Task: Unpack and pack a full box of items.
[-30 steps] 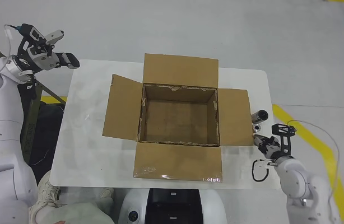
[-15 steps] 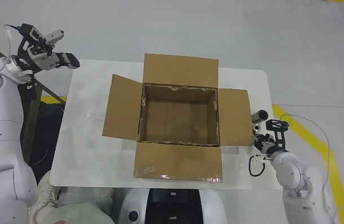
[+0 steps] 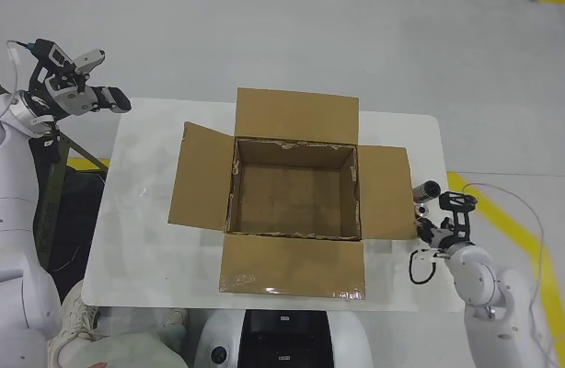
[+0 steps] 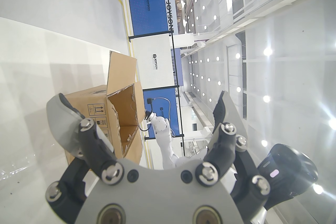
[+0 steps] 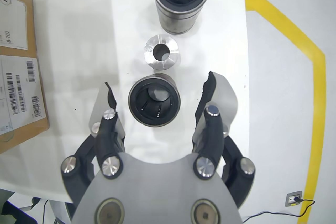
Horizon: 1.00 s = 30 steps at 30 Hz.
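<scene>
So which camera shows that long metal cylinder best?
The right wrist view: the long metal cylinder is close, bore visible. Top view: a tiny glimpse beside the box. Left wrist view: the box blocks it.

A white table (image 3: 140, 230) is standing on pale grey floor. Yellow floor tape (image 5: 319, 104) is running alongside (bending at a corner) — and a black cable (image 5: 275, 214) is sitting plugged into a floor socket (image 5: 294, 200).
</scene>
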Motion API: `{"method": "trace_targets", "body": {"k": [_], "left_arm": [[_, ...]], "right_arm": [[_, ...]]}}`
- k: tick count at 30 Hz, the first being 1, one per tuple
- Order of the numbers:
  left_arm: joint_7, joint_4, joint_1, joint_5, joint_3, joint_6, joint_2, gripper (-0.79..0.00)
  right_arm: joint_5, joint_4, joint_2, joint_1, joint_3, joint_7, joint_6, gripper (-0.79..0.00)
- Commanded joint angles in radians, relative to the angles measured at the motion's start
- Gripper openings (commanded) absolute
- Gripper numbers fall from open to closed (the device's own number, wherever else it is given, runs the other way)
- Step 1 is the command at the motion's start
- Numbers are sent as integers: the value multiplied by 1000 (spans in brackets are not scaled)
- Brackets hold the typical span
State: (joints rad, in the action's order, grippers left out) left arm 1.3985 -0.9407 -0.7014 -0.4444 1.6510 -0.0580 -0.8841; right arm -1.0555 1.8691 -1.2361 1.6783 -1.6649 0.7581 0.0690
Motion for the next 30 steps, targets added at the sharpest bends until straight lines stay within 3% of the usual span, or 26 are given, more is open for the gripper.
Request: {"method": "trace_targets", "body": {"k": [1, 13, 22, 30], "left_arm": [[0, 0, 0, 0, 0, 0, 0, 0], [0, 0, 0, 0, 0, 0, 0, 0], [0, 0, 0, 0, 0, 0, 0, 0], [0, 0, 0, 0, 0, 0, 0, 0]], "right_arm": [[5, 36, -1, 32, -15, -32, 17, -120], [-6, 260, -12, 215, -75, -298, 96, -80], [-13, 393, -13, 302, -107, -428, -10, -46], [-19, 423, -14, 326, -112, -482, -71, 0]]}}
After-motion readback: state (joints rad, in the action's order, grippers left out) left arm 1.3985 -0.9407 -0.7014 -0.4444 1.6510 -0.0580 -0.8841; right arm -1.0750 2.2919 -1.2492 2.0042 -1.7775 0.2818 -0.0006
